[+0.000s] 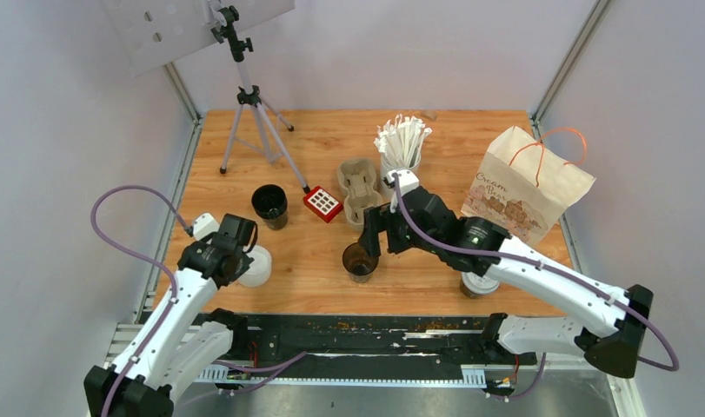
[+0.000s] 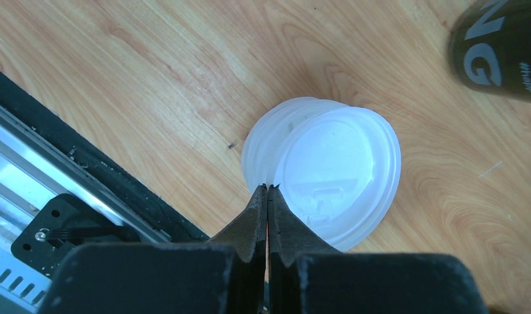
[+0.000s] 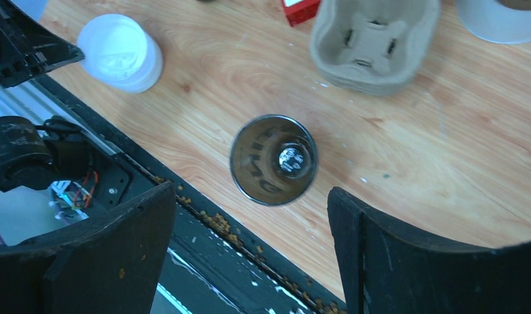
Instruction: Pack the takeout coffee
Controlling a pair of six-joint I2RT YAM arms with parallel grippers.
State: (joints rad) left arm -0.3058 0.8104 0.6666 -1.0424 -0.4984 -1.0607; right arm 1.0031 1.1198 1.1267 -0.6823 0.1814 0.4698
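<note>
Got one dark cup (image 1: 360, 261) standing upright and lidless around the middle of the table (image 1: 305, 252), close to the near edge. Sits right below the right claw (image 3: 249, 195), spread wide open with a finger off to either side, not touching it. Then the second dark cup (image 1: 269, 206) off to the left and further back, also upright with no lid. Nearer than that, by the near-left edge, a stack of white lids (image 1: 256, 266). As for the left claw (image 2: 268, 191): squeezed fully closed, tips right at the stack's near rim. Can't tell whether a lid edge is pinched in there.

Further out:
- beige pulp tray (image 1: 359, 187) just behind the middle cup
- red keypad thing (image 1: 322, 203) to its left
- white cup of wrapped sticks (image 1: 402, 143) behind
- paper bag (image 1: 524, 187) far right
- tripod (image 1: 249, 104) far left
</note>
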